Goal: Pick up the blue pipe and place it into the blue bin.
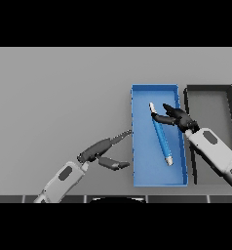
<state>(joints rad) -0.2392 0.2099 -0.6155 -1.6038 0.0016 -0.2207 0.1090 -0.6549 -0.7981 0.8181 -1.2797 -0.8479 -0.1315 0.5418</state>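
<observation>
left hand [101,151] open | blue pipe [161,136], pale-tipped, slanted in blue bin [140,176]

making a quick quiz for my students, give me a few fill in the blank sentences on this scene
1. The blue pipe lies inside the ____ bin.
2. The bin to the right of it is ____ in colour.
3. The fingers of the ____ hand are at the pipe's far end.
4. The left hand is over the ____, beside the blue bin.

Missing words: blue; black; right; table

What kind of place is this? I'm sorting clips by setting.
Probably a sorting bench: a plain grey table holding a blue bin and a dark bin, with a blue pipe in the blue one.
</observation>
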